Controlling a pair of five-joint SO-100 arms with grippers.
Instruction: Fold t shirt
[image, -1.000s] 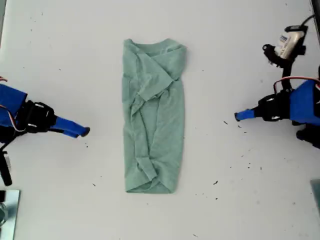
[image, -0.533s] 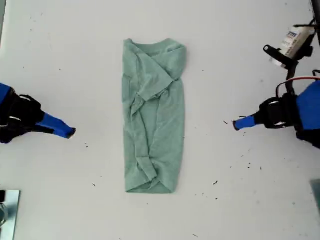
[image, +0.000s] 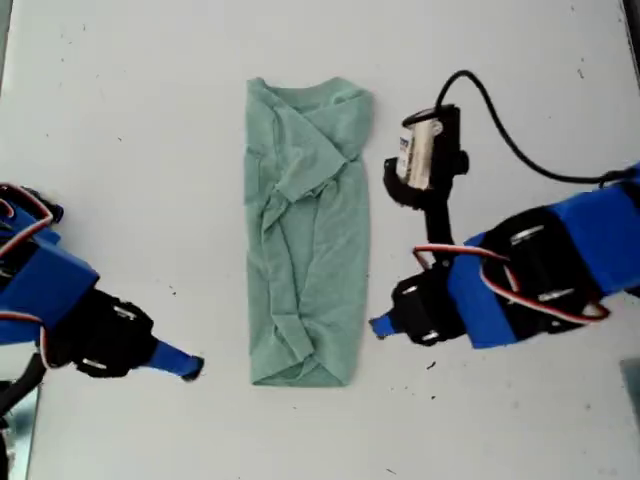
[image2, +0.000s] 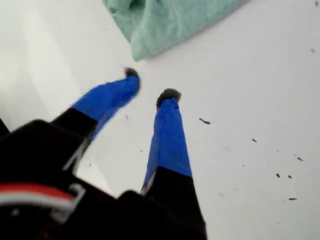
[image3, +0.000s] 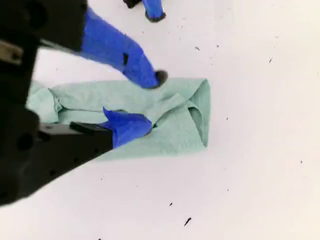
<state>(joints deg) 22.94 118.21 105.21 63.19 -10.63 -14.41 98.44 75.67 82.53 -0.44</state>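
White table, t shirt folded lengthwise (wrinkled); my first gripper parted, my second gripper parted above it

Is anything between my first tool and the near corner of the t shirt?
Nothing visible. Only bare white table lies between my first tool and the t shirt. The jaws stand open, pointing toward that corner. A few small dark specks lie off to the side.

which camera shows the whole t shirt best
The exterior view: the t shirt lies there in full, folded into a long strip, collar to hem. The first wrist view catches only one corner; the second wrist view shows its hem end, partly behind my fingers.
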